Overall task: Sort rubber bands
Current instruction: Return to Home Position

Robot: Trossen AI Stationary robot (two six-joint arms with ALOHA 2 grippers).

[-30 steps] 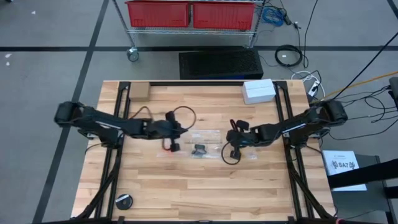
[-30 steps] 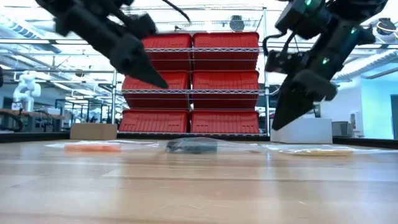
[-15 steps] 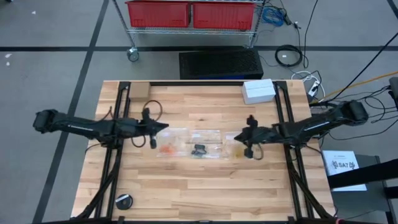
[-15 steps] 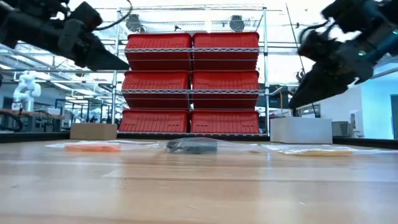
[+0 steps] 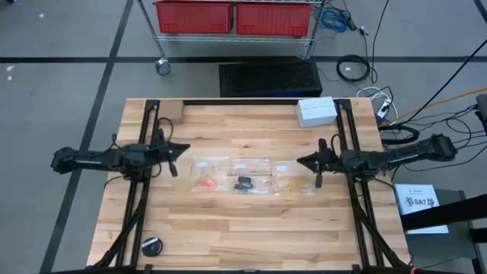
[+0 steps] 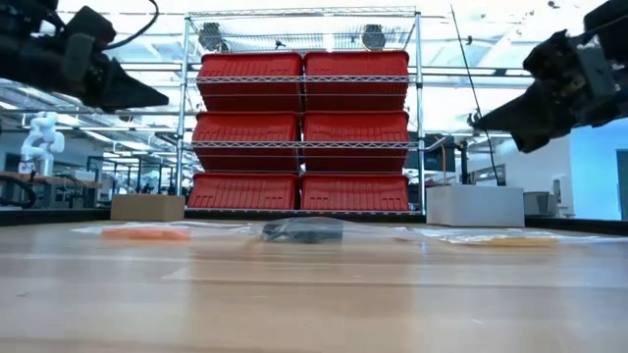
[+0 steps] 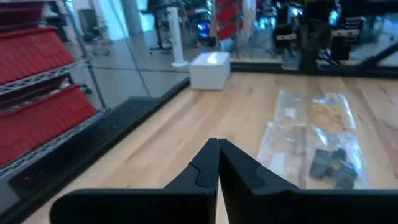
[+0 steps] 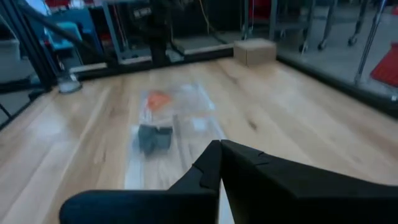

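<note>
Three clear bags lie flat in a row at the table's middle. One holds orange rubber bands (image 5: 204, 183), one black rubber bands (image 5: 243, 183), one pale yellow-tan rubber bands (image 5: 290, 186). The right wrist view shows the orange bands (image 8: 158, 99) and black bands (image 8: 154, 137); the left wrist view shows the black bands (image 7: 329, 165) and pale bands (image 7: 323, 112). My left gripper (image 5: 186, 147) hovers left of the bags, shut and empty, pointing level toward them. My right gripper (image 5: 299, 160) hovers right of them, also shut and empty. Both gripper tips (image 7: 217, 144) (image 8: 219, 145) are raised well above the table.
A white box (image 5: 317, 111) stands at the far right of the table and a small cardboard box (image 5: 170, 113) at the far left. A black round object (image 5: 151, 246) lies near the near left corner. Red bins (image 6: 304, 132) fill a shelf beyond the far edge.
Both arms have drawn back from the bags and risen. The left gripper went toward the table's left edge, the right toward the right edge. Each has tipped from pointing down at the bags to lying about level. The bags have stayed where they were.
</note>
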